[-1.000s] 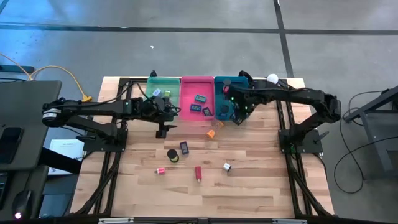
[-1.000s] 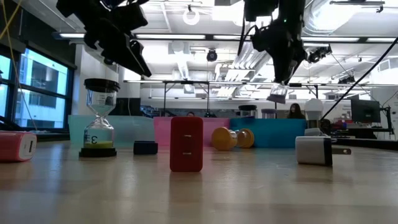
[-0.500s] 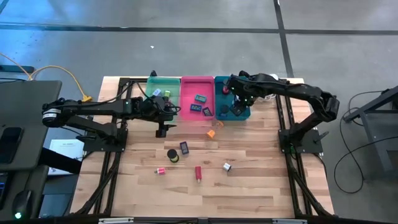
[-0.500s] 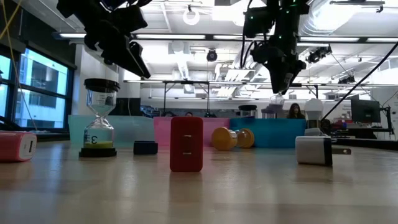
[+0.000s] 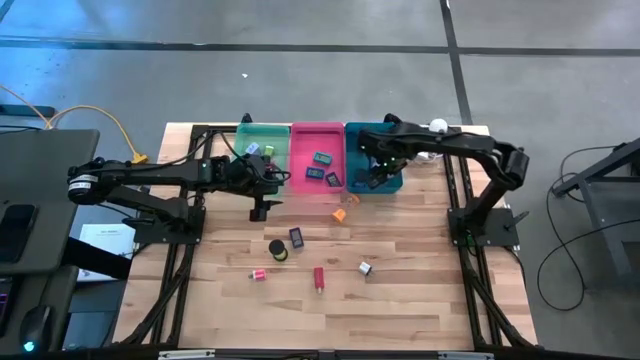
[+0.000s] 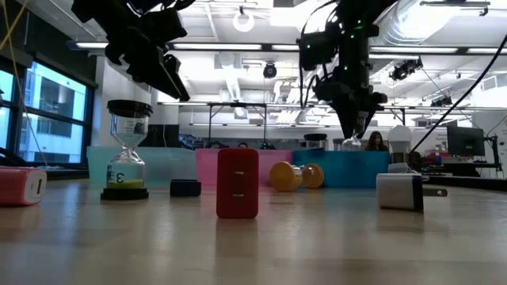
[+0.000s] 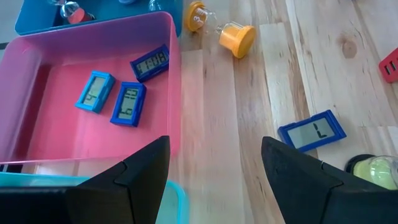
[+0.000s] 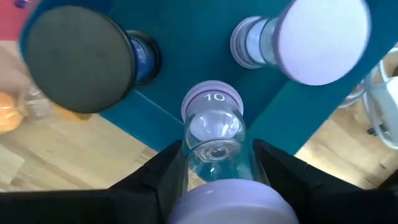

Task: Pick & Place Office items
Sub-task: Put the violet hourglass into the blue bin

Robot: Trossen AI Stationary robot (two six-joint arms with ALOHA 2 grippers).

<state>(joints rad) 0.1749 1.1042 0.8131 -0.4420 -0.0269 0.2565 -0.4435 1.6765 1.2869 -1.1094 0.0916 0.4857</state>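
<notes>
In teal tray [image 8: 186, 87]: two hourglasses | right gripper [image 8: 214, 163] pinching lavender hourglass [image 8: 213, 134] | left gripper [image 7: 214, 171] spread

A robotics lab in an open industrial hall: a wooden bench [image 5: 400, 300] on a black metal frame [image 5: 470, 225] stands on a polished concrete floor [image 5: 300, 70] marked with dark lines. Beyond it run exposed ceiling ducts [image 6: 238, 79], strip lights [image 6: 253, 49], tall windows [image 6: 47, 111] and monitors [image 6: 463, 141], where a person [image 6: 374, 141] sits.
</notes>
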